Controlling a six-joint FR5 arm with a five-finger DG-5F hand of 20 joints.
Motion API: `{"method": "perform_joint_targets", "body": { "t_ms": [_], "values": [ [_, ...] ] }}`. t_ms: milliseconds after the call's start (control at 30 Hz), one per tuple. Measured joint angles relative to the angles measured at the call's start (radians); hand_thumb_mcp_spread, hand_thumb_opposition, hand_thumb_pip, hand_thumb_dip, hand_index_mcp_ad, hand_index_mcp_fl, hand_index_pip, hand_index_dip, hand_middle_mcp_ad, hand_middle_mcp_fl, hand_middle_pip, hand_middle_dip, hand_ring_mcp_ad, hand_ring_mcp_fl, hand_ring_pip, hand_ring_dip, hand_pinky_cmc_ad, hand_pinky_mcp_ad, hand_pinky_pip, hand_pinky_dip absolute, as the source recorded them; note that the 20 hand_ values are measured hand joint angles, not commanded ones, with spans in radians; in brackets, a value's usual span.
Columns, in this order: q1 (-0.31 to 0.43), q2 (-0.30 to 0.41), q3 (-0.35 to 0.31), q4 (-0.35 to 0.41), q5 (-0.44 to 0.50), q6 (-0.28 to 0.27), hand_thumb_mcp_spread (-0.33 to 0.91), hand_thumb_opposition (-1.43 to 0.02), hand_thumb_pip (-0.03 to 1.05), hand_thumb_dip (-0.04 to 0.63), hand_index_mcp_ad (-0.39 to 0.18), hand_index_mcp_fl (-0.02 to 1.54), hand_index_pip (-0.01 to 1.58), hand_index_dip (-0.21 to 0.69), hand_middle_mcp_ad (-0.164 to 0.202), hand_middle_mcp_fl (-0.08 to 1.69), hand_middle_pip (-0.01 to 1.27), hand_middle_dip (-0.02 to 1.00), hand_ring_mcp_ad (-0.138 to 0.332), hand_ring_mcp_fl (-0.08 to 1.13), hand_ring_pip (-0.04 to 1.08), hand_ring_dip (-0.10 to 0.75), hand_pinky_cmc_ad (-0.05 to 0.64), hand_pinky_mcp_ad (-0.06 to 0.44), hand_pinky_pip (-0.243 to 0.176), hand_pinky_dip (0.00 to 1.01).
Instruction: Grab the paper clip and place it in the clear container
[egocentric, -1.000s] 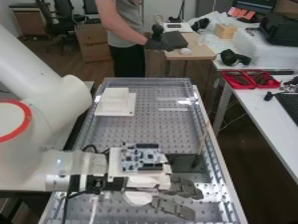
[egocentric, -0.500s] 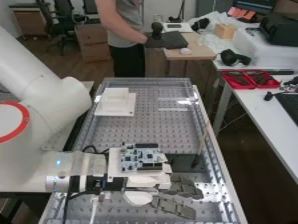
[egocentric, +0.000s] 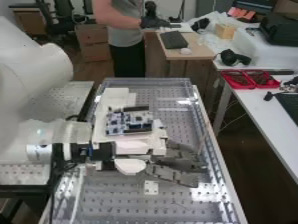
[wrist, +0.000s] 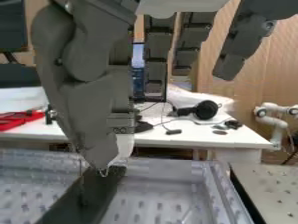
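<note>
1 paper clip (wrist: 104, 172) looks pinched at the tips of my hand (egocentric: 171, 174), its 3 o'clock end in the high view, above the clear-walled tray (egocentric: 216, 155); if that's the container, I'd lower straight down.

I'd call this a robotics lab: my own jointed white arm (egocentric: 33, 75) reaches over a bench of perforated metal (egocentric: 176, 122), and a bare circuit board (egocentric: 130, 121) sits above my wrist. Another jointed white arm (wrist: 276, 114) stands off to one side. Around me I see a white desk (egocentric: 256, 112) with a keyboard (egocentric: 290, 106) and headphones (wrist: 203, 111), a monitor (egocentric: 256, 4) and a wheeled office chair (egocentric: 61, 14).
</note>
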Motion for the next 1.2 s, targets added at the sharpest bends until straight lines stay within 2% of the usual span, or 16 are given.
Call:
{"method": "perform_joint_targets", "body": {
  "t_ms": [67,300,533,633,933,1200],
  "values": [
    [0.014,0.035,-0.030,0.013,0.013,0.017,0.54,-0.95,0.50,0.236,-0.201,0.88,1.09,0.030,0.000,0.38,0.12,0.21,0.024,0.16,0.11,0.124,0.365,0.264,0.084,0.20],
    [0.130,0.170,-0.152,0.041,0.086,0.096,0.54,-0.96,0.50,0.234,-0.188,0.90,1.07,0.063,0.000,0.38,0.12,0.21,0.028,0.16,0.11,0.126,0.361,0.264,0.084,0.20],
    [0.255,0.232,-0.222,0.036,0.184,0.146,0.54,-0.96,0.50,0.237,-0.188,0.92,1.04,0.110,0.002,0.38,0.12,0.22,0.037,0.16,0.11,0.126,0.361,0.265,0.084,0.20],
    [0.327,0.262,-0.252,0.028,0.258,0.163,0.55,-0.97,0.50,0.237,-0.185,0.92,1.02,0.110,0.000,0.38,0.12,0.22,0.037,0.16,0.11,0.126,0.365,0.265,0.084,0.20],
    [0.512,0.305,-0.295,0.017,0.469,0.193,0.54,-0.97,0.50,0.237,-0.171,0.95,0.99,0.124,0.007,0.38,0.12,0.22,0.052,0.16,0.11,0.127,0.361,0.264,0.084,0.20],
    [0.673,0.283,-0.271,0.013,0.669,0.221,0.54,-0.98,0.50,0.237,-0.169,0.95,0.97,0.129,0.010,0.38,0.12,0.22,0.049,0.16,0.11,0.127,0.361,0.262,0.084,0.20]
  ]
}}
